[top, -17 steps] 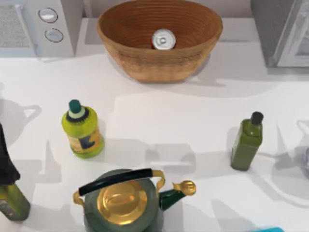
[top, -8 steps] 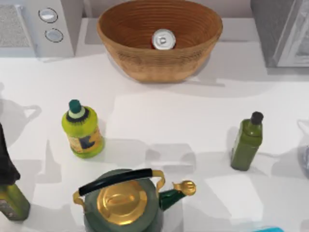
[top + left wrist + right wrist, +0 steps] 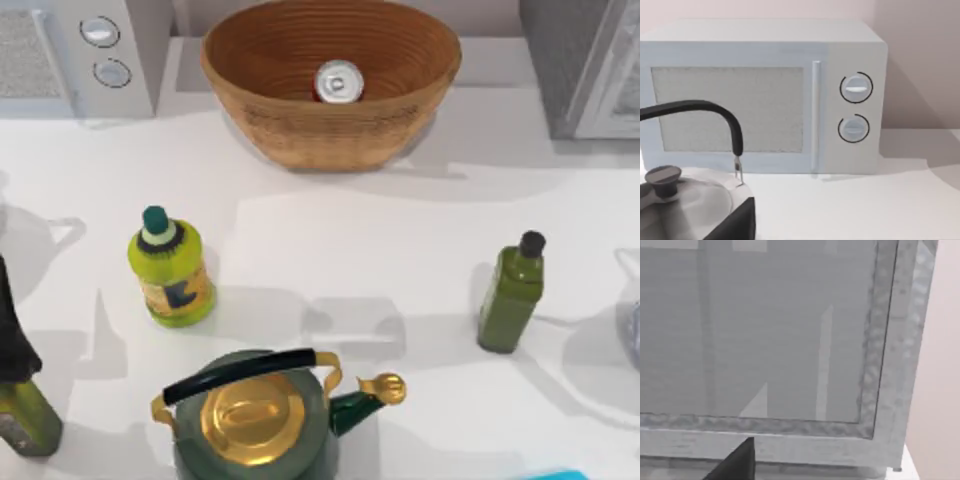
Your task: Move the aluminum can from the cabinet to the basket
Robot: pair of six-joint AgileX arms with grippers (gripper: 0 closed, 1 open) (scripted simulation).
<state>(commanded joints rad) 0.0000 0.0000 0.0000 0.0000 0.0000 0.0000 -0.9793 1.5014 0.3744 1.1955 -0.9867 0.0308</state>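
Can [image 3: 338, 82] stands upright in the bottom of the basket [image 3: 300, 140], silver top up, so the move from the cabinet [image 3: 560, 70] looks finished. Judging by its look, it is light, thin-walled and slick, easy to dent; a gentle hold across the middle of its side, below the rim, would suit it. Whether either arm's claw is spread or pressed together I cannot tell. A microwave [image 3: 765, 95] and a kettle [image 3: 685, 200] face the left wrist camera.
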